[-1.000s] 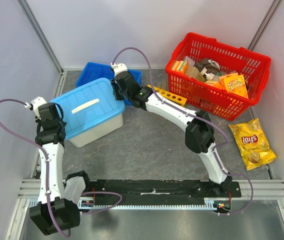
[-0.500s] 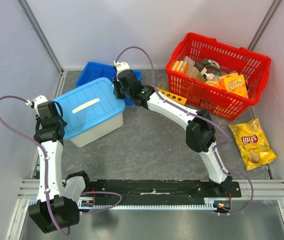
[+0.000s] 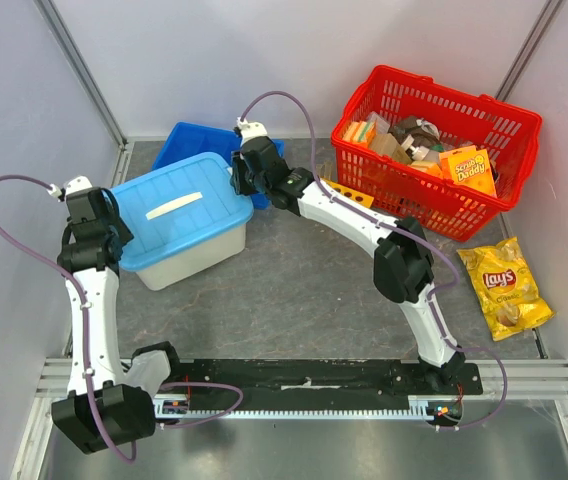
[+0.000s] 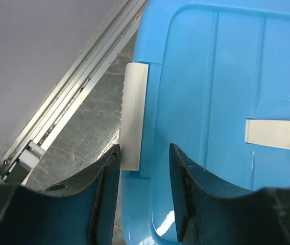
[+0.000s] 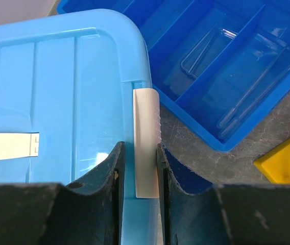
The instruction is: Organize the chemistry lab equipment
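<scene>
Grey stone-look table (image 3: 304, 290), and it's crowded at the back. On the left sits a storage bin (image 3: 179, 250) under a sky-blue lid, with a white latch (image 5: 146, 143) on its end. Right behind it, a blue divided tray (image 3: 189, 142) lies flat on the surface. Next comes a yellow test-tube rack (image 3: 349, 192), lying just beside the red basket (image 3: 434, 215). Out right, a yellow chip bag (image 3: 504, 287) lies near the basket.

The blue plastic lid (image 5: 58, 102) is glossy, its white latch (image 5: 146, 143) matt, the tubes (image 5: 247, 95) clear and shiny, the tabletop (image 3: 304, 290) stone-like.
</scene>
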`<state>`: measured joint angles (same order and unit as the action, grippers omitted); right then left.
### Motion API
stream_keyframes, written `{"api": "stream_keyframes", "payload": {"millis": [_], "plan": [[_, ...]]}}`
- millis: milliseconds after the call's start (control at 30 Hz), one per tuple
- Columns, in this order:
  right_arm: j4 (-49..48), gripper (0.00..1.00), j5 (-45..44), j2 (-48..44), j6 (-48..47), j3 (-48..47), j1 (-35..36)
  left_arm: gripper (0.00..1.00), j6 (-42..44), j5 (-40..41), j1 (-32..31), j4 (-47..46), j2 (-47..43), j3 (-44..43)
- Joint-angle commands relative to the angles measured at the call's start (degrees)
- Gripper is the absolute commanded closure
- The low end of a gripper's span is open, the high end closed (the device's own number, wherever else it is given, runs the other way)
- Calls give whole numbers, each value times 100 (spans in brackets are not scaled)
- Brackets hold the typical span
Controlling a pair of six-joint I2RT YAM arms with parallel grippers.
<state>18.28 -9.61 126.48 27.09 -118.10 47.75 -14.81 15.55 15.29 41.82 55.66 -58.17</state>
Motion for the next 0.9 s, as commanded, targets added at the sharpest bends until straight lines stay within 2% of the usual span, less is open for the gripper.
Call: {"api": "stream_keyframes", "payload": {"millis": [0,133,267,400,733,867], "plan": [[9,70,793,-17,700,410,165,52,127,-782,-114,-105,173,-642],[-193,70,925,-114,947,578,182,52,180,-423,-123,45,401,-740],[-238,71,943,-123,1035,534,182,51,136,-35,-123,-104,262,-354],[-272,71,943,-114,1193,525,191,51,162,-543,-114,-394,-28,-89],[-1186,71,1215,-334,2151,1219,437,51,356,-1668,-149,-324,51,-634],[-1301,68,1303,-378,2335,1307,516,51,373,-1845,-210,-333,85,-695]]}}
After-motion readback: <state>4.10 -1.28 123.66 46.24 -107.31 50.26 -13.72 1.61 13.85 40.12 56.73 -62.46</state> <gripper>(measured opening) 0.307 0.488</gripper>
